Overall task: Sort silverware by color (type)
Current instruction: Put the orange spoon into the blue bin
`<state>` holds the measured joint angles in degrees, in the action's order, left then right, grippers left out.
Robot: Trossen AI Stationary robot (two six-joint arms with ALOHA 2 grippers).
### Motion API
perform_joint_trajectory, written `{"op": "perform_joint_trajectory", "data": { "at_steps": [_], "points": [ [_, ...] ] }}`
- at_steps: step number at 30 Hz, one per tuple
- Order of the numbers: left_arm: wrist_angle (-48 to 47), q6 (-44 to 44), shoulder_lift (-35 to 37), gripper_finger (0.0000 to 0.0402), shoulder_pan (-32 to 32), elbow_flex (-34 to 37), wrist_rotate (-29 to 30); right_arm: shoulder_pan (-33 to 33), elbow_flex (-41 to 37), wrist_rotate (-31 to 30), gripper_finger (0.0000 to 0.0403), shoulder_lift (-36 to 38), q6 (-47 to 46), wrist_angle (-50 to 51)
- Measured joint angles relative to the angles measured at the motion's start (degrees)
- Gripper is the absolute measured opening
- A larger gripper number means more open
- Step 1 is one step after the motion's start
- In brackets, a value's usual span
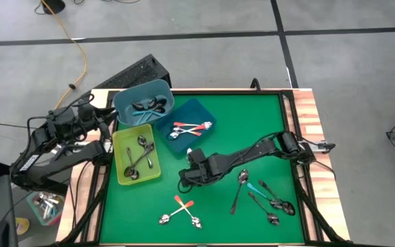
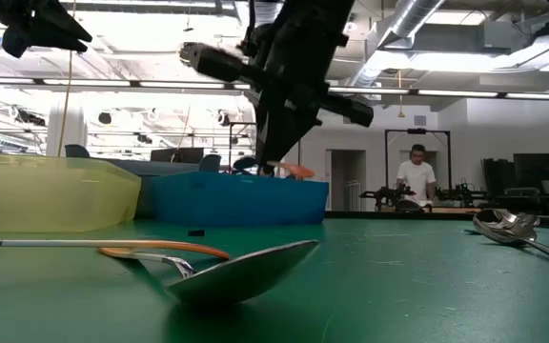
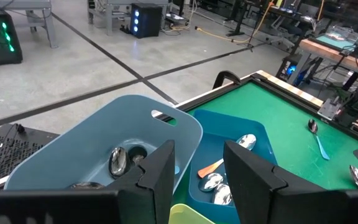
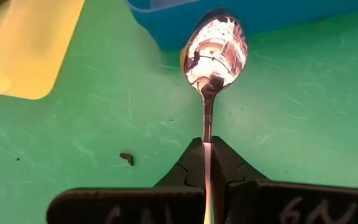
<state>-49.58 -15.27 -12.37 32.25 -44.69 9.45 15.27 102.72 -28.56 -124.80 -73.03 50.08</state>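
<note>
While the left arm waits off the table's left edge, the right arm does the carrying.

Right gripper: over the green mat near the table's middle, fingers clamped on a spoon by its handle, bowl pointing toward the bins.

Handle colour: hard to call from the wrist view, where only a pale sliver shows between the fingers; possibly orange-red.

Dark blue bin: already holds orange-handled spoons, just ahead of the carried one, so it looks the likely drop.

Light blue bin: dark metal spoons lie inside, under the left gripper, whose fingers stand apart and empty.

Yellow bin: a few silver spoons, kept separate by type.

Still loose: two crossed orange spoons near the front edge, and a mixed cluster to the right, one teal handle among them.
</note>
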Motion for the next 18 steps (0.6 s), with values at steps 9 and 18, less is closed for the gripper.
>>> {"op": "perform_joint_trajectory", "data": {
  "at_steps": [9,18],
  "points": [
    [0.0,-0.37,0.01,0.0122,-0.02,0.0,0.01,0.16,0.04,-3.04,0.0009,2.37,0.24,2.05],
    [0.07,-0.5,0.01,0.0122,-0.01,0.0,0.28,0.44,-0.03,-5.84,0.0009,4.71,1.59,3.3]
  ]
}}
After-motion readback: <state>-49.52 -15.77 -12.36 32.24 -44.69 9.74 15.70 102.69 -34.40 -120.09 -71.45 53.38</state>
